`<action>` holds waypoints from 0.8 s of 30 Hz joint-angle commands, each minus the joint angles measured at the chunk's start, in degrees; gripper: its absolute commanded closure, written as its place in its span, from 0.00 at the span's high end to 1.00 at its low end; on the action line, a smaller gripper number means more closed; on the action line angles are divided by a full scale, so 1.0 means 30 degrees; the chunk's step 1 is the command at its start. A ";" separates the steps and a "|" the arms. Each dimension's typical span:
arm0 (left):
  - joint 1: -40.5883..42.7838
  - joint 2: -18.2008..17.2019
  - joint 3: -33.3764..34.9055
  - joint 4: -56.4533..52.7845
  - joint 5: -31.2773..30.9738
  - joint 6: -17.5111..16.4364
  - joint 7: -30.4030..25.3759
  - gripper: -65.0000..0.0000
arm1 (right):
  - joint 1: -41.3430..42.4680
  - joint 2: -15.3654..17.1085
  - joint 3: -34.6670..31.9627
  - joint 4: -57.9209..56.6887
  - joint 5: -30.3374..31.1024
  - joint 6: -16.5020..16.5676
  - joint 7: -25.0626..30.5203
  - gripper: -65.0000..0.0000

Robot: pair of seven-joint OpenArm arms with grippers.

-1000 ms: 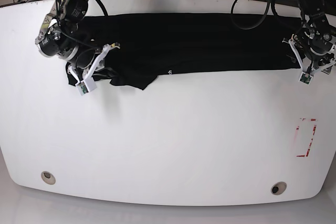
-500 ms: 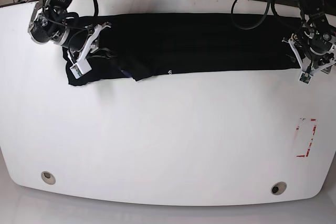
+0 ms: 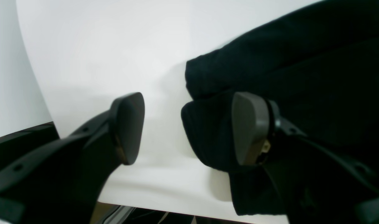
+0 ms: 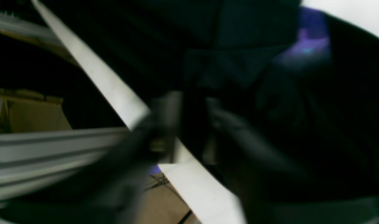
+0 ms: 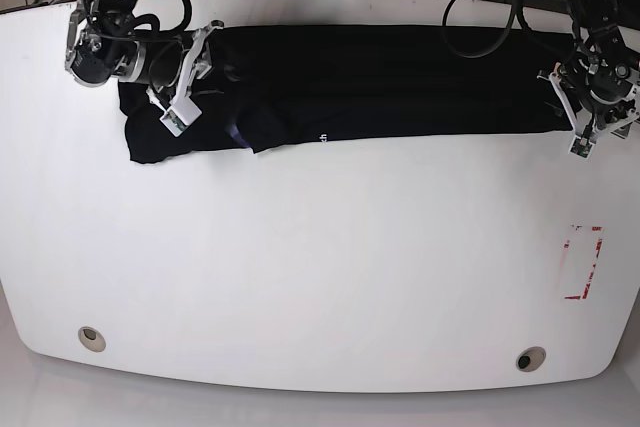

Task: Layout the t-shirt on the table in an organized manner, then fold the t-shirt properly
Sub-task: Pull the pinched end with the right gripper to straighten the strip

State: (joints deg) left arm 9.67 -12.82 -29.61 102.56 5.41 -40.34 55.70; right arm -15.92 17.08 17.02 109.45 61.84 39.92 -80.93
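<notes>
Looking down from the base view, we see the wide glossy white counter (image 5: pixel 320 267) with rounded corners filling nearly the whole picture. Across its far part lies the large black cloth t-shirt (image 5: pixel 400 77), stretched into a long flat band parallel to the counter's far edge; one end of the band is bunched and rumpled, the other is smooth. A line of tiny white lettering (image 5: pixel 322 138) sits on the shirt's near edge, about midway along the counter.

Over the rumpled end of the shirt hangs the right gripper (image 5: pixel 185 72); in the base view its white jaws stand apart above the cloth, and we see no cloth pinched between them. Its wrist view is too blurred to add more than dark fabric with a small purple-blue patch (image 4: pixel 307 46) of print.

At the smooth end of the shirt is the left gripper (image 5: pixel 590 132), right at the shirt's corner. In its wrist view the left gripper (image 3: pixel 187 129) has its jaws spread wide, one dark pad (image 3: pixel 128 127) over bare counter, the other against the shirt's folded corner (image 3: pixel 208 133), nothing clamped.

Near the counter's front edge sit two small round metal grommets (image 5: pixel 91 337) (image 5: pixel 529 358), and a small red-and-white rectangle mark (image 5: pixel 582 262) lies near the counter's side edge, nearer than the left gripper.
</notes>
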 commanded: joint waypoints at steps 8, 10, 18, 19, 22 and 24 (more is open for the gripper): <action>-0.0044 0.0009 -0.0080 0.0288 -0.0001 0.0112 -0.0267 0.61 | -0.0187 0.0944 0.0145 0.0426 0.0470 0.0026 0.0308 0.71; -0.0044 -0.0020 -0.0139 0.0288 -0.0001 0.0112 -0.0267 0.61 | -0.0128 0.0944 0.0174 0.0426 0.0470 0.0026 0.0308 0.71; -0.0015 0.0009 -0.0198 0.0288 -0.0001 0.0112 -0.0267 0.61 | -0.0040 0.0299 0.0116 0.0279 0.0235 0.0026 0.1935 0.71; -0.0015 0.0009 -0.0198 0.0288 -0.0001 0.0112 -0.0267 0.61 | -0.0011 0.0182 0.0116 0.0250 0.0206 0.0026 0.2111 0.71; -0.0015 0.0009 -0.0198 0.0259 -0.0001 0.0112 -0.0267 0.61 | 0.0018 -0.0316 0.0116 -0.0043 -0.0585 0.0026 0.2785 0.71; -0.0015 0.0039 -0.0198 0.0259 -0.0001 0.0112 -0.0267 0.61 | 0.0048 -0.0551 0.0116 -0.0161 -0.1259 0.0026 0.2960 0.71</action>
State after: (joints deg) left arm 10.00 -11.92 -29.89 102.56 5.37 -40.34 55.68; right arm -16.19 15.29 17.12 108.55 58.63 39.88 -73.23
